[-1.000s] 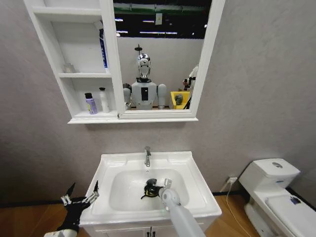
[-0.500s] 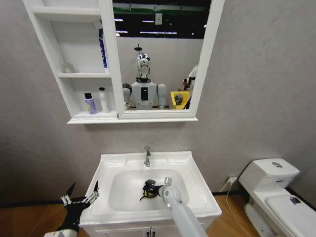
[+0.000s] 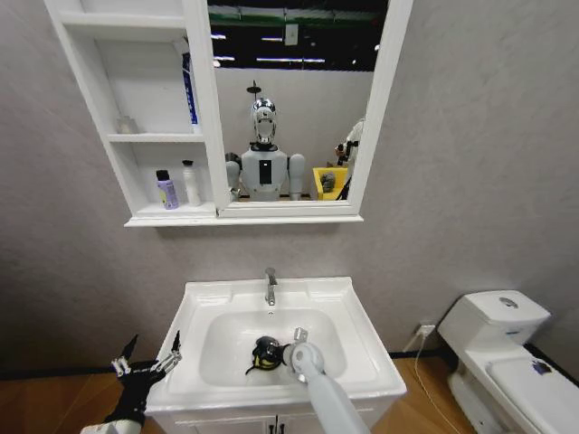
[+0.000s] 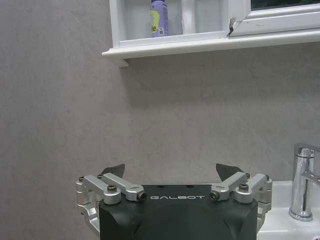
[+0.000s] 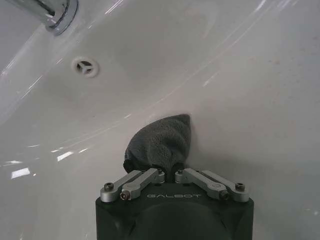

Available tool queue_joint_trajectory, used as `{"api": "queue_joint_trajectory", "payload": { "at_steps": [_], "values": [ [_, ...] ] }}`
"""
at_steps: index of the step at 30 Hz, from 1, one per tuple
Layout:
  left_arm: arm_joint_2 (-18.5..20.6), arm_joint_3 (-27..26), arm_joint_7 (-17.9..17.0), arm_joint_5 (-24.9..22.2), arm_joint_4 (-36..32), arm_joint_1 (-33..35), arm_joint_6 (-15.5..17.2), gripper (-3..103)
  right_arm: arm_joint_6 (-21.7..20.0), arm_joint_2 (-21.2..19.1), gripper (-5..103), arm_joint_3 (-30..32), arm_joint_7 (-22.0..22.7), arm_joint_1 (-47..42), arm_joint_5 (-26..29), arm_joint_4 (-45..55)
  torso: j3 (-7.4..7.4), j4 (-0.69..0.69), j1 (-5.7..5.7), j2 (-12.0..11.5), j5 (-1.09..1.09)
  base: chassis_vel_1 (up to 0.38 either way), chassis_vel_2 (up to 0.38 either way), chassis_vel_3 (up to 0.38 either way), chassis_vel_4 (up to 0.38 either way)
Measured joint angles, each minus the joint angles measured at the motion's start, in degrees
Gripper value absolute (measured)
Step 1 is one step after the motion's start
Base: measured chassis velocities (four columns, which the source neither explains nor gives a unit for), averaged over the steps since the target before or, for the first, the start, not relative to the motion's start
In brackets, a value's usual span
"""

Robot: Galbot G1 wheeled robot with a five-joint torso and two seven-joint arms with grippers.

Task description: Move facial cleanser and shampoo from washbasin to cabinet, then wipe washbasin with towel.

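Wiping under way, head view: my right claw [image 3: 274,354] works the towel [image 3: 262,355] inside the washbasin [image 3: 362,353], both bottles [image 3: 166,190] already on the cabinet [image 3: 154,214]. Left wrist: my left claw [image 4: 170,173] idles spread beside the basin. Right wrist: fingers clamp the towel in a bunched fold.

The right arm [image 3: 330,402] is a smooth pale grey tube ending in a rounded wrist; its tool [image 5: 169,173] has a matte black housing with "GALBOT" in pale letters, and silver metal finger links fixed with dark-centred screws; the left tool [image 4: 170,172] wears the same black housing and lettering, with bright aluminium linkages, round bolt heads and black pointed finger pads [image 4: 113,169]; from the head view it [image 3: 149,356] shows as a black body with silver links.
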Motion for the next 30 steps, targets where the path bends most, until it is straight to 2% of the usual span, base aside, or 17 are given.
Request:
{"api": "queue_joint_trajectory", "payload": {
  "at_steps": [4, 9, 10, 11, 16, 22, 25, 27, 30],
  "values": [
    [0.00, 0.00, 0.00, 0.00, 0.00, 0.00, 0.00, 100, 0.03, -1.73, 4, 1.08, 0.24, -1.29, 0.16, 1.72, 0.00, -0.01, -0.01, 0.00, 0.00, 0.000, 0.000, 0.000, 0.000],
    [0.00, 0.00, 0.00, 0.00, 0.00, 0.00, 0.00, 100, 0.15, -1.25, 4, 1.26, 0.12, -0.87, -0.16, 0.67, 0.00, -0.01, -0.02, 0.01, -0.02, 0.000, 0.000, 0.000, 0.000],
    [0.00, 0.00, 0.00, 0.00, 0.00, 0.00, 0.00, 100, 0.29, -0.58, 4, 1.12, -0.10, -0.36, -0.58, -0.24, -0.01, -0.01, -0.02, 0.00, -0.02, 0.000, 0.000, 0.000, 0.000],
    [0.00, -0.01, 0.01, 0.00, 0.00, 0.00, 0.00, 100, 0.77, 1.72, 4, 0.41, -1.21, 1.11, -2.11, -2.95, 0.00, 0.01, -0.02, 0.00, -0.02, 0.000, 0.000, 0.000, 0.000],
    [0.00, 0.00, 0.01, 0.00, 0.00, 0.00, 0.00, 100, 1.39, 4.94, 4, -1.00, -2.98, 3.19, -4.14, -6.54, 0.00, 0.02, -0.01, -0.01, -0.01, 0.000, 0.000, 0.000, 0.000],
    [0.00, 0.00, 0.01, 0.00, 0.00, 0.00, 0.00, 100, 1.75, 5.02, 4, -1.63, -3.83, 3.43, -4.41, -7.50, -0.01, -0.01, -0.02, 0.00, -0.02, 0.000, 0.000, 0.000, 0.000],
    [0.00, 0.00, 0.01, 0.00, 0.00, 0.00, 0.00, 100, 1.76, 5.00, 4, -1.14, -3.60, 3.06, -4.12, -7.29, -0.01, 0.04, -0.02, 0.00, 0.01, 0.000, 0.000, 0.000, 0.000],
    [0.00, 0.00, 0.01, 0.00, 0.00, 0.00, 0.00, 100, 1.76, 4.48, 4, -0.92, -3.38, 2.72, -3.80, -6.76, -0.01, 0.07, -0.01, 0.00, 0.02, 0.000, 0.000, 0.000, 0.000],
    [0.00, 0.00, 0.00, 0.00, 0.00, 0.00, 0.00, 100, 1.50, 1.60, 4, 0.37, -2.07, 0.95, -2.19, -3.90, -0.01, 0.03, -0.01, 0.00, 0.01, 0.000, 0.000, 0.000, 0.000]
  ]
}}
